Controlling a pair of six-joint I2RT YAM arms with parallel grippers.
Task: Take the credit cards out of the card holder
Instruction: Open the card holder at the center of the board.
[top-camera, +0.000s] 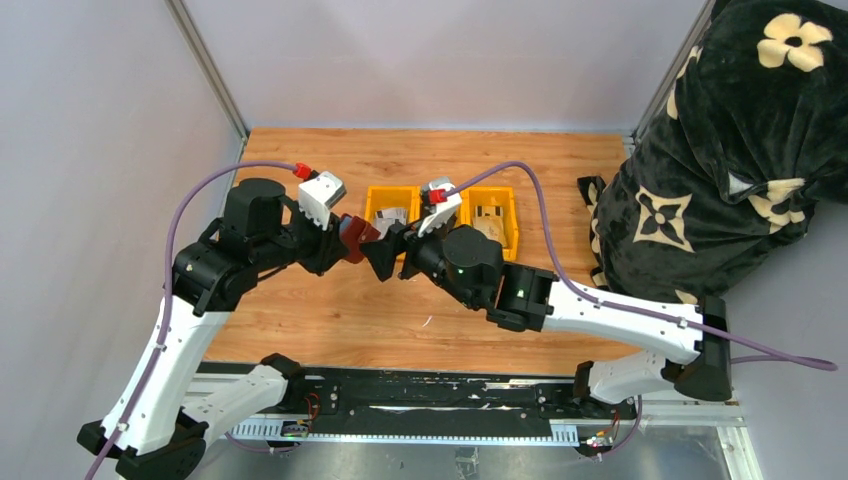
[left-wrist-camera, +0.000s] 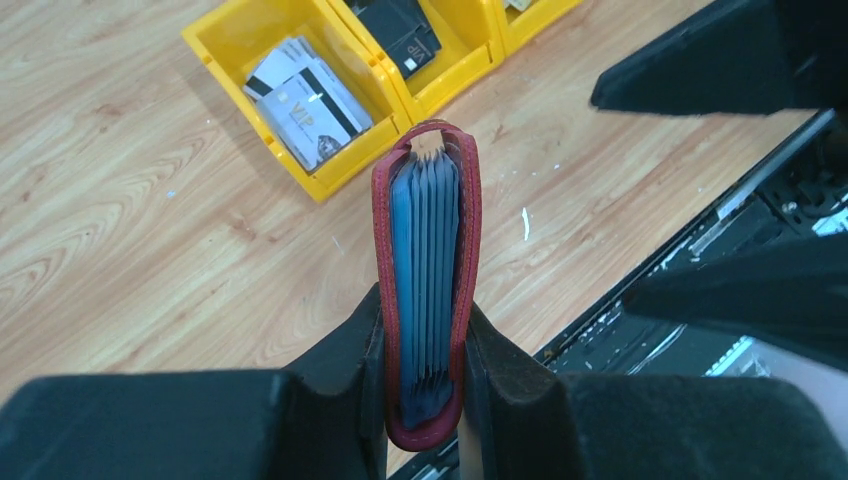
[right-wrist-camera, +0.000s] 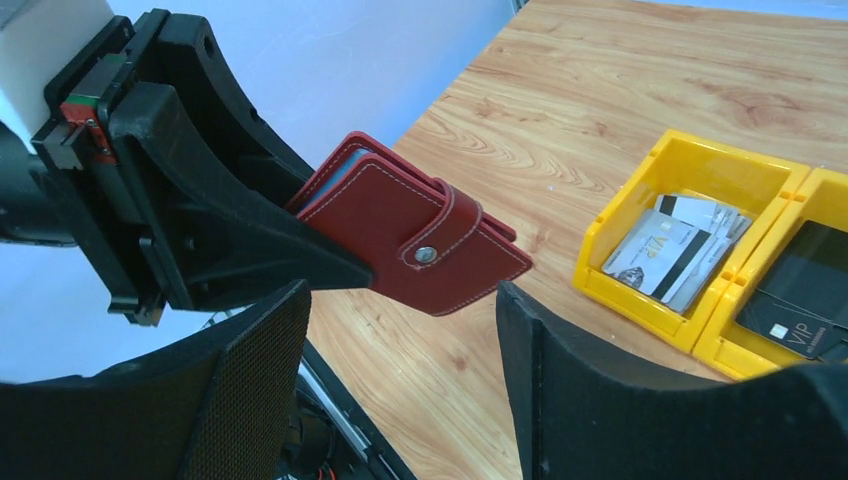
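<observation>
The left tool (left-wrist-camera: 424, 350) clamps the maroon leather card holder (right-wrist-camera: 372, 195); right tool (right-wrist-camera: 400, 305) apart. Tugging its snapped strap (right-wrist-camera: 445, 228) may dislodge it.

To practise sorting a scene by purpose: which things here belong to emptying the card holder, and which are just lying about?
Job: card holder, clamped in the left tool; credit cards in a yellow bin; open right tool.
Lying about: black flowered bag; dark item in the next bin.

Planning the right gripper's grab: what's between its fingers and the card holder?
Nothing: in the right wrist view no object separates the right gripper from the card holder; only table shows behind.
</observation>
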